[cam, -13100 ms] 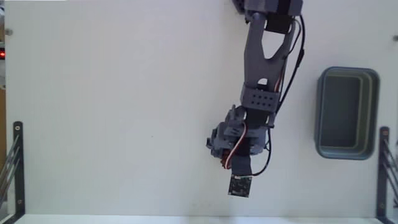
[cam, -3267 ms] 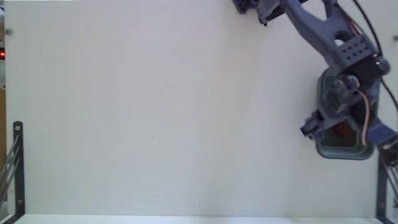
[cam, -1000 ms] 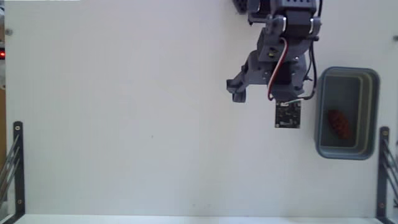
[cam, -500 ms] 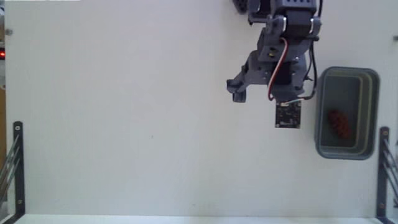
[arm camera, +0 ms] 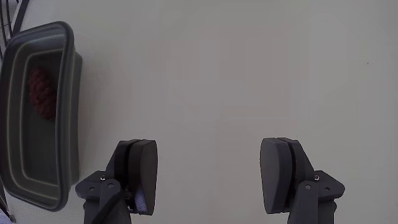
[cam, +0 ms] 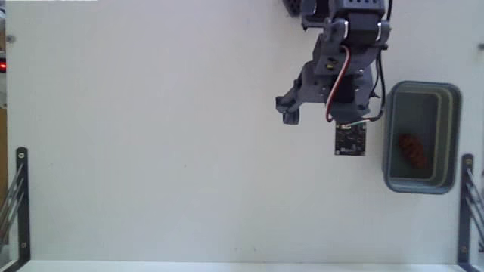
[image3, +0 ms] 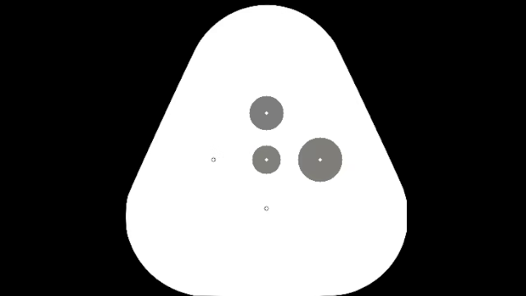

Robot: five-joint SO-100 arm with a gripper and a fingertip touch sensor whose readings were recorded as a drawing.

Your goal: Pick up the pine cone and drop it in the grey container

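Almost nothing has moved over the last second: the arm holds the same folded pose near the top of the fixed view, and only the pine cone [cam: 409,149] seems to have shifted a touch inside the tub before coming to rest. A few seconds earlier the arm was stretched out over the tub; now it is pulled back toward its base.

Going left to right in the fixed view: a dark metal bracket [cam: 17,198] stands at the left edge of the bare white table [cam: 151,136]. Right of centre sits the folded arm, its gripper [cam: 316,112] empty, with a small camera board hanging below it. Just to the right, apart from the arm, lies the grey container [cam: 421,136], with the reddish-brown pine cone on its floor near the left wall.

The wrist view shows the gripper [arm camera: 208,174] from behind: the two dark fingers [arm camera: 142,174] stand wide apart with only table between them. The container [arm camera: 38,112] is at the far left, the pine cone [arm camera: 42,93] inside it.

Judging from this, the drop is made and the task looks complete.
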